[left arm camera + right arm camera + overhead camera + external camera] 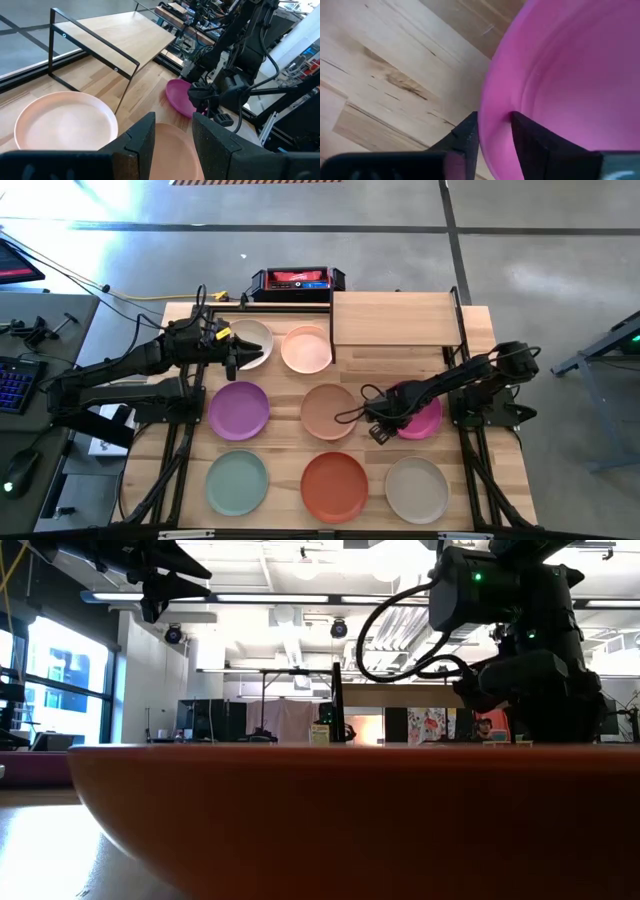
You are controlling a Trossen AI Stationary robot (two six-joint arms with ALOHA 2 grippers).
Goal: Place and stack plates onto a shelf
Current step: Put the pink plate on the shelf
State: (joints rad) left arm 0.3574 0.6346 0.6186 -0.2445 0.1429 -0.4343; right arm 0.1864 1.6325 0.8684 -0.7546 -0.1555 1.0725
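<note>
Several round plates lie on the tabletop in the high view: cream (257, 340), pale pink (306, 348), purple (239, 409), tan (328, 410), mint green (237, 482), orange-red (334, 486) and beige-grey (416, 489). The light-wood shelf (395, 318) stands on black legs at the far edge with nothing on it. My left gripper (232, 352) hovers open over the cream plate's left side. My right gripper (383, 420) is closing on the magenta plate (425, 420), right of the tan plate. The left wrist view shows the magenta plate (180, 95) too. My right gripper (495, 127) straddles the magenta plate's rim (496, 107) on its left side, the side toward the tan plate. One finger (467, 135) is outside the rim and the other (532, 140) inside the bowl. Whether the plate is clear of the table I cannot tell.
A red-and-black box (297, 280) sits beyond the table's far edge, left of the shelf. The shelf's black leg frame (95, 50) stands close to the pale pink plate (65, 120). The orange-red plate (320, 820) fills the low view's foreground.
</note>
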